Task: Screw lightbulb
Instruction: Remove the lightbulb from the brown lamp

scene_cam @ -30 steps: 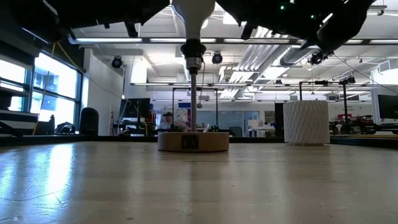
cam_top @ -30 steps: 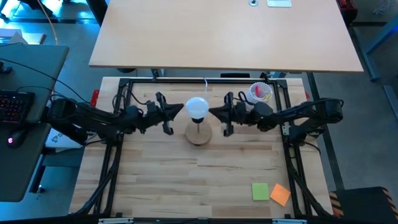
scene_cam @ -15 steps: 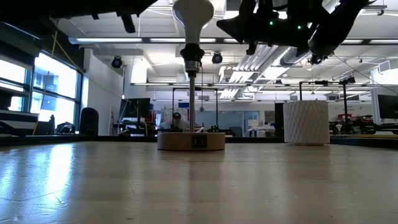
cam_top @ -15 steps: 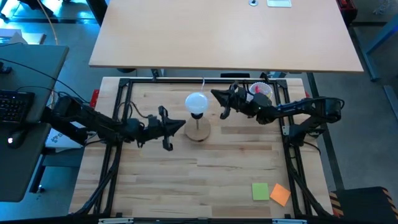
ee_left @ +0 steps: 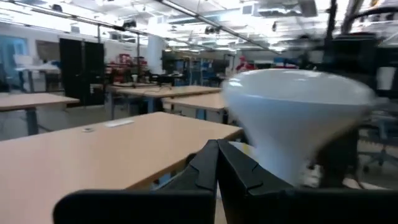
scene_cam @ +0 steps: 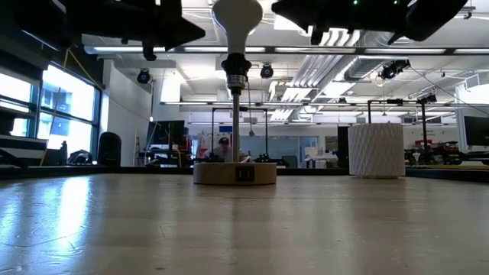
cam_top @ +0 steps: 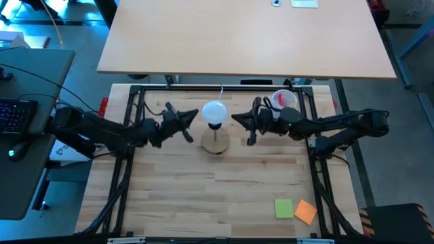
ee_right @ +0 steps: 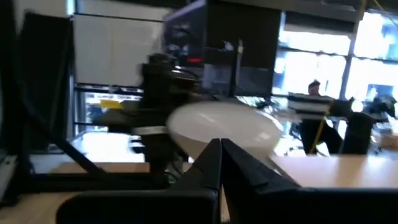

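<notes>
The white lightbulb (cam_top: 215, 112) stands upright with its base in the black socket (scene_cam: 236, 65) on top of the thin post of the round wooden stand (cam_top: 215, 144), at the table's far middle. My left gripper (cam_top: 196, 112) is shut, level with the globe, just to its left. My right gripper (cam_top: 234, 120) is shut, just to the globe's right. The high view shows a narrow gap on each side. The globe shows in the left wrist view (ee_left: 298, 118) and the right wrist view (ee_right: 224, 127) just past the shut fingertips.
A white ribbed cup (cam_top: 283, 100) with coloured contents stands at the far right, close behind my right arm; it also shows in the low view (scene_cam: 375, 150). A green note (cam_top: 283, 208) and an orange note (cam_top: 306, 212) lie near the front right. Black frame rails (cam_top: 129, 135) line the table's sides.
My left gripper swung toward the near edge and then back to the bulb's left side. My right gripper swung toward the far edge and back to the bulb's right side. Both stayed shut. The stand's base turned a little on the table.
</notes>
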Controlling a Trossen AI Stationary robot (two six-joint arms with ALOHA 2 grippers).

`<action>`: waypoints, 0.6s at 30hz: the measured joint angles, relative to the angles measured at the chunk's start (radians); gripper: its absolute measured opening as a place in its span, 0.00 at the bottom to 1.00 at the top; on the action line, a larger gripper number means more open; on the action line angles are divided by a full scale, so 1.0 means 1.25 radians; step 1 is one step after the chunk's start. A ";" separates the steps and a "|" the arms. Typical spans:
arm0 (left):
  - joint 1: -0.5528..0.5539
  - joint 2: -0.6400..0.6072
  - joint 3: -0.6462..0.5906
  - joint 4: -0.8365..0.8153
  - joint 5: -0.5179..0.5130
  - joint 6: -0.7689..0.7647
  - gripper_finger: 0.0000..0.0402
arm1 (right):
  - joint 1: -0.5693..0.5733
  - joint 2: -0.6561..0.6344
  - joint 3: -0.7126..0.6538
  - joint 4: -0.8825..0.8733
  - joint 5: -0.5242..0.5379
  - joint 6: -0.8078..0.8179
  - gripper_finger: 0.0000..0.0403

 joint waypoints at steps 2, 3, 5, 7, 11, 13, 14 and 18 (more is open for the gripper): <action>0.044 -0.005 0.000 -0.003 0.029 -0.007 0.00 | 0.015 0.001 0.000 0.016 0.002 -0.014 0.00; 0.068 -0.005 0.000 -0.001 0.047 -0.010 0.00 | 0.019 0.007 0.000 0.029 0.006 -0.013 0.00; 0.113 -0.005 0.000 0.003 0.093 -0.034 0.00 | 0.021 0.027 0.003 0.047 0.013 -0.005 0.00; 0.153 -0.005 0.000 0.014 0.155 -0.075 0.00 | 0.020 0.054 0.003 0.076 0.015 0.006 0.00; 0.180 -0.004 0.000 0.064 0.299 -0.134 0.00 | 0.013 0.109 0.003 0.140 0.015 -0.003 0.00; 0.166 -0.004 0.000 0.082 0.344 -0.148 0.00 | 0.001 0.123 0.003 0.165 0.022 -0.008 0.00; 0.154 -0.004 0.000 0.087 0.355 -0.155 0.00 | -0.008 0.126 0.003 0.173 0.034 -0.008 0.00; 0.087 -0.004 0.000 0.087 0.354 -0.169 0.00 | -0.050 0.127 0.005 0.169 0.068 0.004 0.00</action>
